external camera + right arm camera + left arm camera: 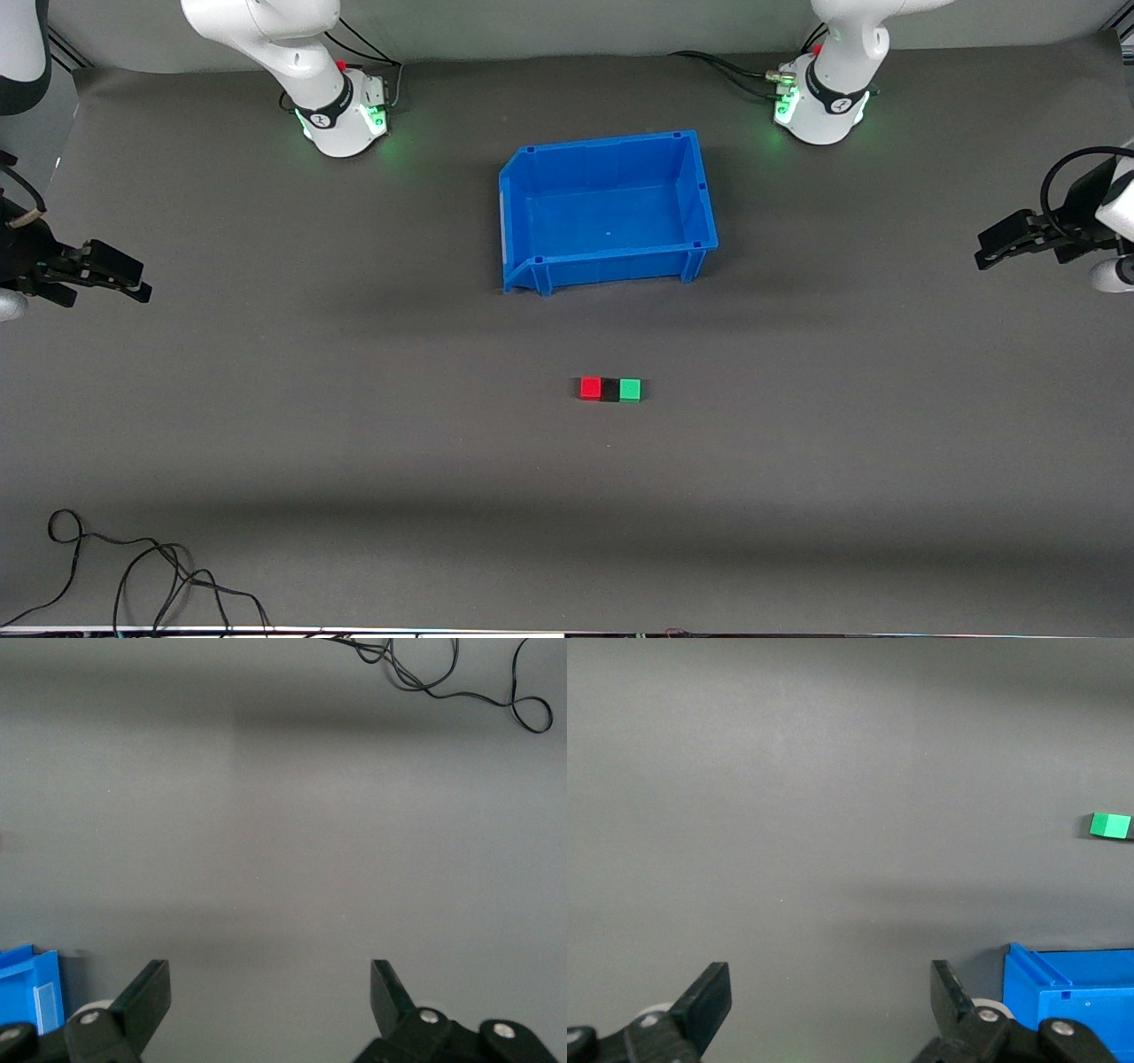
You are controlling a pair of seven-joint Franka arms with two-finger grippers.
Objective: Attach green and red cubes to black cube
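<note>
The red cube (590,387), the black cube (609,390) and the green cube (630,389) lie in one row on the grey mat, touching, the black one in the middle. The row is nearer to the front camera than the blue bin. My left gripper (992,248) is open and empty over the mat's edge at the left arm's end. My right gripper (133,282) is open and empty over the mat's edge at the right arm's end. The left wrist view shows the green cube (1109,825) far from its own open gripper (830,1001). The right wrist view shows its open gripper (269,997) over bare mat.
An empty blue bin (700,190) stands mid-table between the two arm bases; corners of it show in the left wrist view (1072,997) and the right wrist view (31,997). A loose black cable (133,576) lies at the mat's front corner, seen also in the right wrist view (443,673).
</note>
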